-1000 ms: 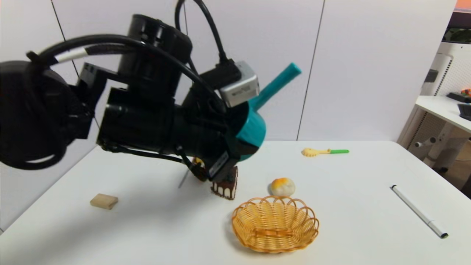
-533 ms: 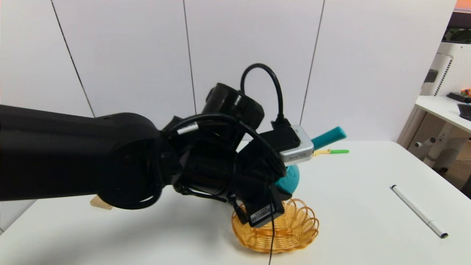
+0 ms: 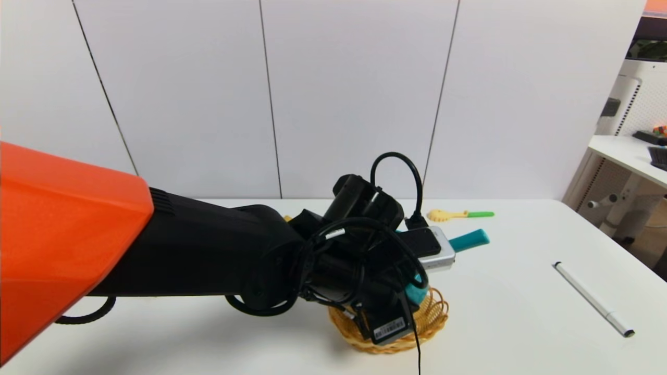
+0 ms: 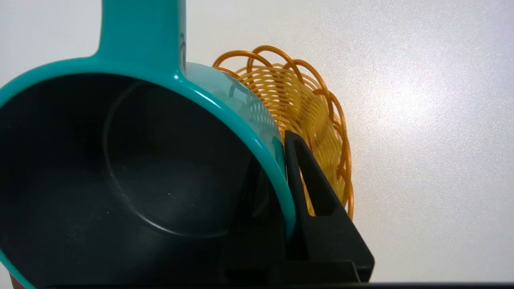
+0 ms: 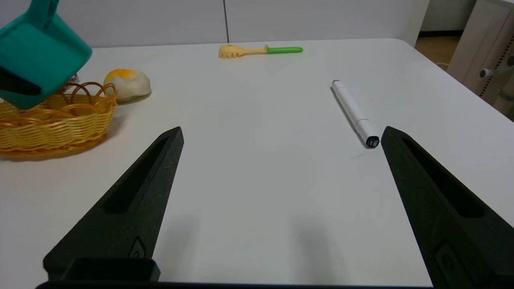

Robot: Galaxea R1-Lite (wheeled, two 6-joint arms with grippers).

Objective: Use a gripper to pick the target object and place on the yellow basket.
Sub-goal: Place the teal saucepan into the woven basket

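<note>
Lowering gently seems best, since the left gripper (image 4: 281, 192) pinches the tilted pan (image 4: 132, 176) by its rim just over the basket (image 4: 317, 120); level it before letting go.

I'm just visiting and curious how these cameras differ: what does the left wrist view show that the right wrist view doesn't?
Only the left wrist view shows the teal saucepan's dark inside and the left gripper shut on its wall, one finger inside, one outside.

Only the right wrist view shows the open right gripper, the white pen, the yellow fork with green handle and the round bun.

Both show the saucepan tilted over the yellow basket on the white table.
</note>
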